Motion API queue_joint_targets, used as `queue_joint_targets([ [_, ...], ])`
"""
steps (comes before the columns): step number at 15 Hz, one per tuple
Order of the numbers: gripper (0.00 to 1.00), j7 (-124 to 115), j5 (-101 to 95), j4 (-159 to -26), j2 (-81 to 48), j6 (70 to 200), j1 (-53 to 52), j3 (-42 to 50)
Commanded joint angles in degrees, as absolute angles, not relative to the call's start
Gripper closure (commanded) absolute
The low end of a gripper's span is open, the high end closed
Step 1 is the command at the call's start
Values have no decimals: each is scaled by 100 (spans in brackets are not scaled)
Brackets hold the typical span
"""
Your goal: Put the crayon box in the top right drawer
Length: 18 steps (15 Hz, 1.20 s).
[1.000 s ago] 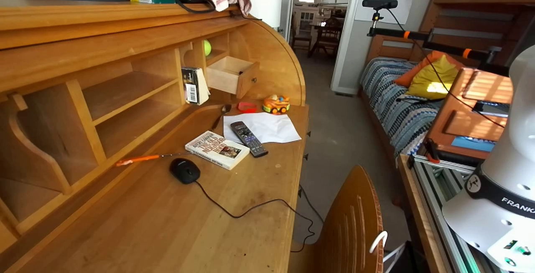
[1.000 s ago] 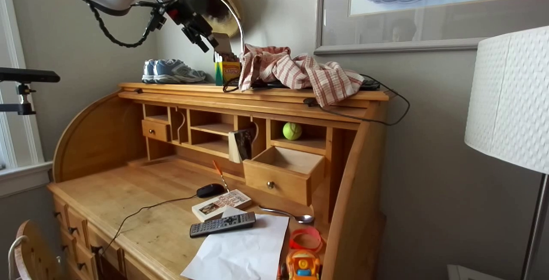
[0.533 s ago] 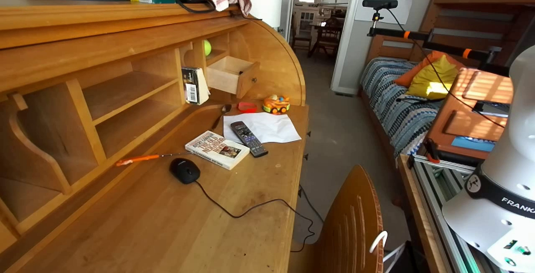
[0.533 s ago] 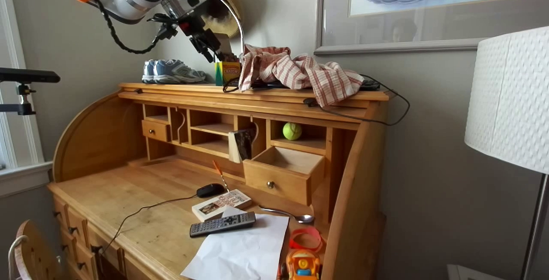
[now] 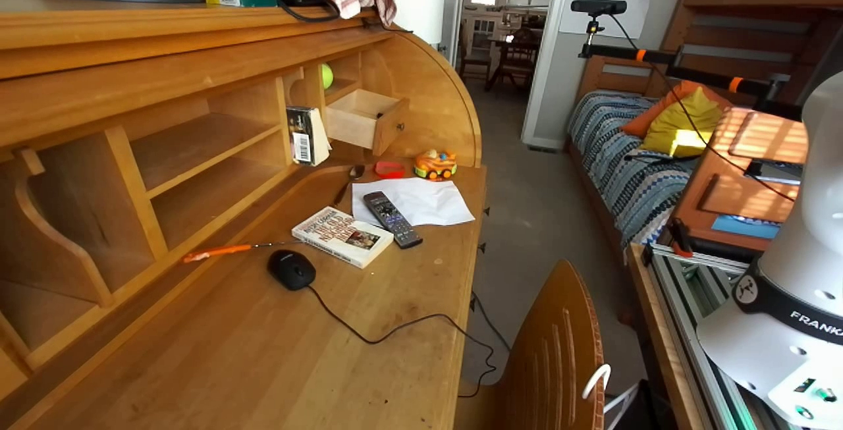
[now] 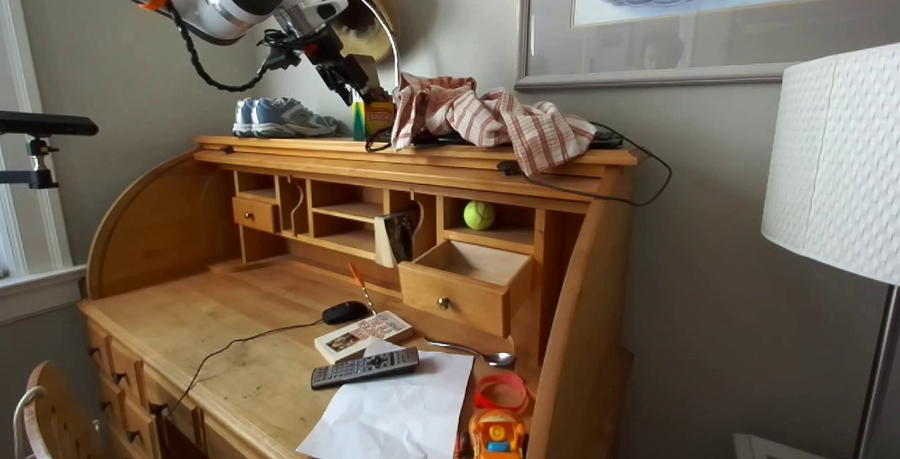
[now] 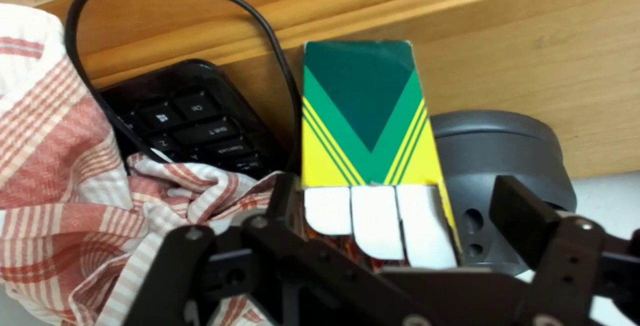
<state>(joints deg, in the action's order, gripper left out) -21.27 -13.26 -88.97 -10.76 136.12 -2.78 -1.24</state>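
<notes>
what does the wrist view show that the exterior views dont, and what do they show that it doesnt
Only the wrist view: readable keyboard keys, Ctrl and Shift among them.

Only the exterior views: the ball, mouse, remote and toy car. The drawer stands open in both; whether the wrist view catches a corner of it, I cannot tell.

Shared: the crayon box, towel and desk. The gripper shows in an exterior view and, jaws apart, in the wrist view.

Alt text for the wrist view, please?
Open end effector, the green-and-yellow crayon box showing between its jaws, not gripped. At left, a red-and-white cloth partly covers a black keyboard; at right, a rounded gray object.
</notes>
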Motion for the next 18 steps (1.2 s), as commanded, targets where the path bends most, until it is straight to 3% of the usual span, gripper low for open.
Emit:
queue_joint_targets([
  [1, 0, -1974, -1191, -8697, -1248, 13692, -307, -33],
  [7, 0, -1868, -1111, -8591, -1441, 13895, -301, 5],
  [8, 25, -1872, -1109, -8577, -1473, 13938, -307, 14],
  [10, 34, -1871, -1108, -8569, -1512, 14003, -317, 24],
  [14, 65, -1921, -1185, -8557, -1499, 14000, -348, 77],
  [18, 66, -2003, -1264, -8651, -1264, 13844, -452, 78],
])
